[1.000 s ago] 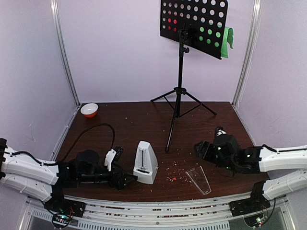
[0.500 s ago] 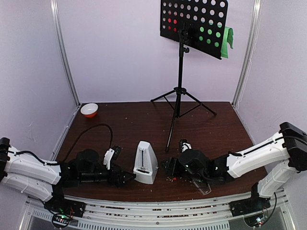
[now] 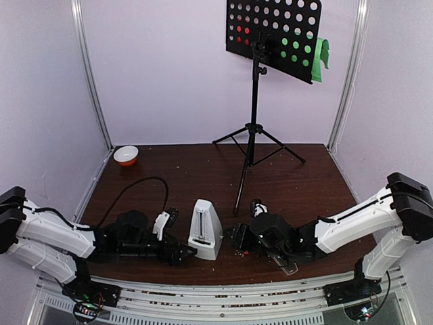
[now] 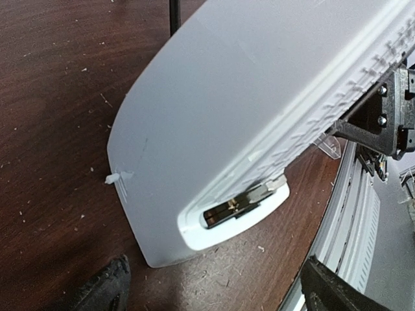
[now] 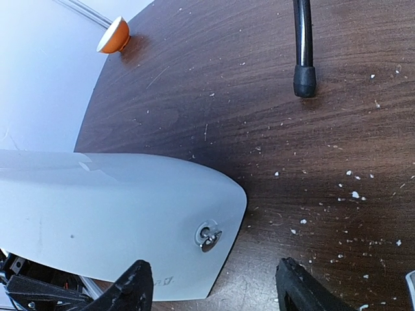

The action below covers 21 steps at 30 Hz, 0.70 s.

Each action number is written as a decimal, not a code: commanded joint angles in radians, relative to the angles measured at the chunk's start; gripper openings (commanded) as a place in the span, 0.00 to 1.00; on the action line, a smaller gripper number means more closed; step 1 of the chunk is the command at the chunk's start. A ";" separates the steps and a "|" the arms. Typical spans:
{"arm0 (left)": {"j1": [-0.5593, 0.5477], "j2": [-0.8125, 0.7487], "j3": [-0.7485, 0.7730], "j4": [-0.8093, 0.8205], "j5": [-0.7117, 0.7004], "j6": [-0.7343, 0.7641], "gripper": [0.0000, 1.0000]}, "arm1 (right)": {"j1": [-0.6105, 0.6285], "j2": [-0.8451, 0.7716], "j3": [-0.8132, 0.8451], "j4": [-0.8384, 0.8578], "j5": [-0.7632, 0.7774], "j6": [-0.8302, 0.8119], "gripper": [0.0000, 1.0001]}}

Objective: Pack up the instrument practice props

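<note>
The white pyramid metronome point(image 3: 205, 229) stands at the table's front middle. My left gripper point(image 3: 174, 238) is at its left side, open; in the left wrist view the metronome point(image 4: 246, 110) fills the space ahead of the spread fingertips point(image 4: 104, 291), not touching them. My right gripper point(image 3: 237, 236) is at its right side, open; the metronome's side with its winding key point(image 5: 207, 236) lies just ahead of the jaws. The clear cover point(image 3: 290, 268) lies under the right arm, mostly hidden. The black music stand point(image 3: 274, 32) stands at the back with a green cloth and something red behind its holes.
A small orange-and-white bowl point(image 3: 126, 156) sits at the back left corner, also seen as the bowl point(image 5: 113, 35) in the right wrist view. A tripod foot point(image 5: 303, 78) of the stand rests just beyond the right gripper. Crumbs dot the brown table point(image 3: 176, 176).
My right arm swung in from the right side of the table to the metronome's right side, and its jaws narrowed somewhat. The left gripper crept a little closer to the metronome.
</note>
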 commanded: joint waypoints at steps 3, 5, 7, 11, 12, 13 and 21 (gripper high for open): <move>-0.010 0.081 0.046 0.113 0.061 0.037 0.93 | 0.003 -0.059 -0.047 0.019 0.036 0.008 0.68; -0.034 0.098 0.070 0.093 0.060 0.063 0.93 | 0.004 -0.079 -0.050 -0.021 0.060 0.006 0.73; -0.061 0.119 0.102 0.068 0.060 0.087 0.93 | 0.003 -0.101 -0.056 -0.053 0.089 0.004 0.77; -0.120 0.147 0.132 0.084 0.060 0.084 0.93 | 0.003 -0.150 -0.063 -0.150 0.154 0.004 0.81; -0.139 0.152 0.138 0.097 0.056 0.082 0.93 | 0.003 -0.162 -0.062 -0.180 0.172 0.005 0.82; -0.156 0.158 0.146 0.110 0.050 0.083 0.93 | 0.001 -0.175 -0.060 -0.209 0.192 0.007 0.83; -0.223 0.286 0.218 0.232 0.108 0.092 0.92 | -0.002 -0.253 -0.042 -0.436 0.288 0.018 0.86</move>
